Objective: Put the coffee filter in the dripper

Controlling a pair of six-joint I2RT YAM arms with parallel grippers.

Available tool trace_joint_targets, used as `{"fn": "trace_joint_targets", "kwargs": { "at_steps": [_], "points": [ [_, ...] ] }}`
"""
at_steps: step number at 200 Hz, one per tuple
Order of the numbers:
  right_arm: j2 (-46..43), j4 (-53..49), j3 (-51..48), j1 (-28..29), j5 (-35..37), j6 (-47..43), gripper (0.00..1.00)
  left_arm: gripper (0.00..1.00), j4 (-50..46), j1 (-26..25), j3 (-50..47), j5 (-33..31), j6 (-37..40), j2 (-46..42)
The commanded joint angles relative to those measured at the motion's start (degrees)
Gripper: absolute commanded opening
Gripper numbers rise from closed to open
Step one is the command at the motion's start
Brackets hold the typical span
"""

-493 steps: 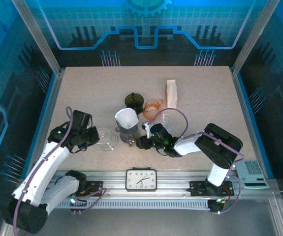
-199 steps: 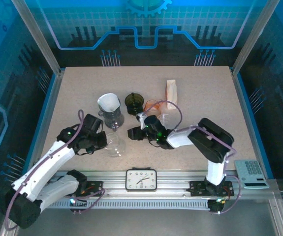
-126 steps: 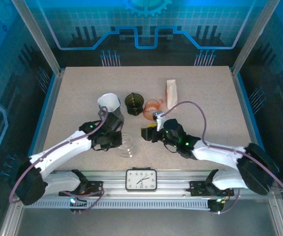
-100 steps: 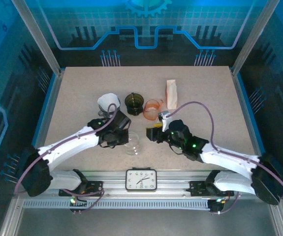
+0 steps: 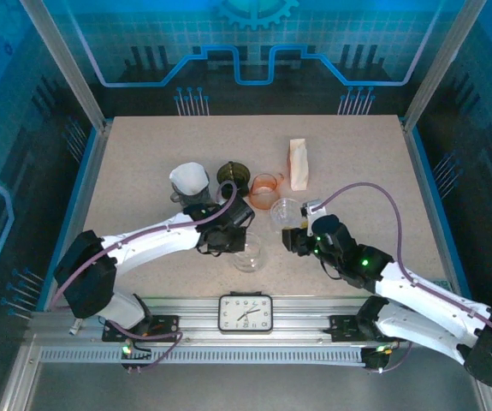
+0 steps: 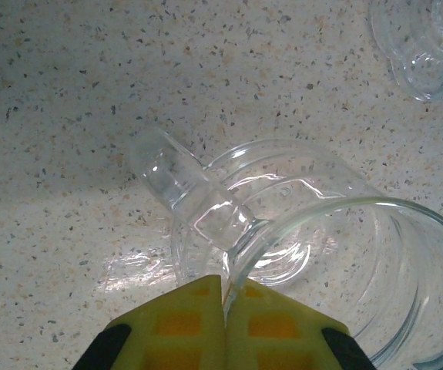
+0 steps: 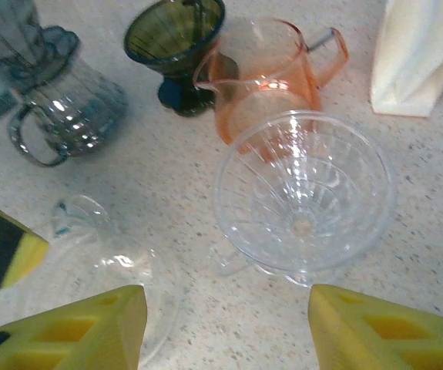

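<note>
The filter (image 5: 190,176) sits open-mouthed in the gray dripper (image 5: 182,195) at the left rear of the group of vessels on the desk (image 5: 143,154). Just to its right stands a green dripper (image 5: 233,175), then an orange jug (image 5: 265,190), with a white bag (image 5: 299,163) behind the jug. A clear dripper (image 5: 285,212) stands in front of the jug, touching or nearly touching it.

The left arm lies low and stretched out from its base at the near left edge, reaching diagonally to the centre of the desk. Its tool (image 5: 234,247) is closed, the yellow pads (image 6: 182,324) pinched on the rim of a glass mug (image 6: 313,247) right beside the mug's handle. The mug is near the front, in front of the green dripper.

The right arm is also low and extended, running from the near right edge toward the centre. Its tool (image 5: 290,241) is open, the two yellow fingers (image 7: 90,324) set wide apart with nothing between them, just in front of the clear dripper. A clock (image 5: 246,312) lies on the rail between the arm bases.
</note>
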Motion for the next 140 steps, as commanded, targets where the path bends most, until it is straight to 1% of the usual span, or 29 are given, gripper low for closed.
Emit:
{"fn": "trace_joint_targets", "kwargs": {
  "at_steps": [1, 30, 47, 76, 84, 100, 114, 140],
  "points": [
    [-0.31, -3.27, 0.64, -0.69, 1.36, -0.10, 0.60, 0.04, -1.64, -0.61, 1.65, -0.71, 1.51, 1.19],
    [0.53, -3.27, 1.27, -0.95, 0.82, 0.49, 0.62, 0.23, -1.36, -1.07, 2.16, -1.04, 1.94, 0.75],
    [1.46, -3.60, 2.07, -0.98, 0.51, 0.50, 0.62, 0.32, -1.45, -1.25, 2.80, -1.54, 2.32, 0.15],
    [2.70, -4.12, 3.47, -1.22, -0.39, 0.74, 0.63, 0.42, -0.74, -1.27, 3.62, -2.11, 2.68, -1.93],
    [3.08, -4.43, 3.99, -1.41, -0.58, 0.90, 0.63, 0.44, -0.19, -1.26, 3.62, -2.20, 2.68, -3.10],
    [4.29, -5.95, 5.56, -2.20, -0.79, 1.56, 0.64, 0.53, 2.02, -1.30, 2.56, -2.65, 2.89, -6.31],
    [6.05, -8.14, 7.87, -4.00, -1.85, 2.05, 0.64, 0.61, 3.88, -1.25, 1.21, -3.32, 3.17, -9.64],
    [10.05, -10.55, 11.96, -6.99, -3.06, 0.77, 0.64, 0.75, 6.28, -1.28, -2.28, -6.76, 4.11, -16.30]
  ]
}}
